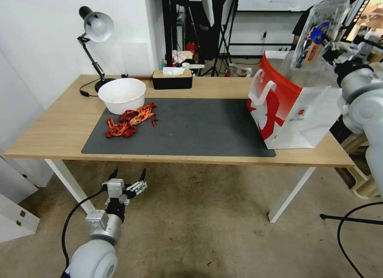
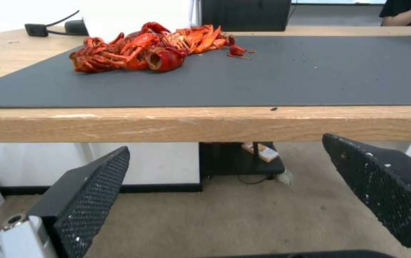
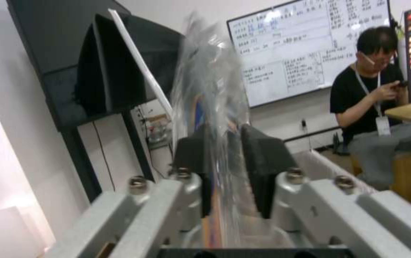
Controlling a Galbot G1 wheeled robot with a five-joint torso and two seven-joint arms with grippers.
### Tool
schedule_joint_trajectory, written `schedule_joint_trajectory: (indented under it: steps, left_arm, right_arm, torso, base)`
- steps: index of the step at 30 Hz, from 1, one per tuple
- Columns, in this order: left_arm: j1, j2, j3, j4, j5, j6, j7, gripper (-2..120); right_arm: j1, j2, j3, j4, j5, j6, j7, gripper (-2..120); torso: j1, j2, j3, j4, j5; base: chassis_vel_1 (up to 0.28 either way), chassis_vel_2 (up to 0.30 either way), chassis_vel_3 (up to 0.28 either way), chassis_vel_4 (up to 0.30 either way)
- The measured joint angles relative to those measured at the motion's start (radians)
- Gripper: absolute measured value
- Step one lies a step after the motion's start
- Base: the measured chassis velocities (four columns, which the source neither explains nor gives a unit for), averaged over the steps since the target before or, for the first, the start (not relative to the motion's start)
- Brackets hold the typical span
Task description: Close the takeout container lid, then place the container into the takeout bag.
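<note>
A wooden counter [image 1: 60, 126] carries a dark mat. Below its front edge the left hand [image 1: 127, 181] is parked, fingers apart. Above the takeout bag [image 1: 293, 110] at the right edge, the takeout container [image 1: 319, 34] is held on edge, clamped in the right hand [image 3: 226, 168], presumably for lowering inside.

Left arm: hangs low in front of the wooden tabletop [image 1: 60, 130], below its front edge, silver wrist pointing up toward it.
Left claw [image 1: 127, 177]: black mesh-padded fingers [image 2: 90, 190] spread wide, nothing between them.
Right arm: white and silver, raised high on the right side, elbow bent.
Right claw [image 3: 224, 168]: black pads clamped on the small clear plastic clamshell takeout container [image 1: 319, 32], held upright on edge.
</note>
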Motion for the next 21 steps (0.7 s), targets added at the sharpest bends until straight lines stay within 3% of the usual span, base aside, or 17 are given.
schedule_joint_trajectory:
  steps: [3, 21]
  left_arm:
    - [0.001, 0.000, 0.001, -0.002, 0.000, 0.001, -0.006, 100]
    - [-0.011, -0.002, -0.004, -0.012, -0.016, 0.007, 0.004, 100]
  right_arm:
    - [-0.015, -0.003, 0.006, 0.009, 0.003, -0.009, -0.001, 36]
    - [-0.069, -0.002, 0.005, 0.054, -0.012, 0.008, -0.038, 97]
  torso:
    - [0.000, 0.000, 0.000, 0.0001, -0.0002]
    - [0.000, 0.000, 0.000, 0.0002, -0.0001]
  base:
    - [0.000, 0.000, 0.000, 0.000]
    - [0.000, 0.000, 0.000, 0.000]
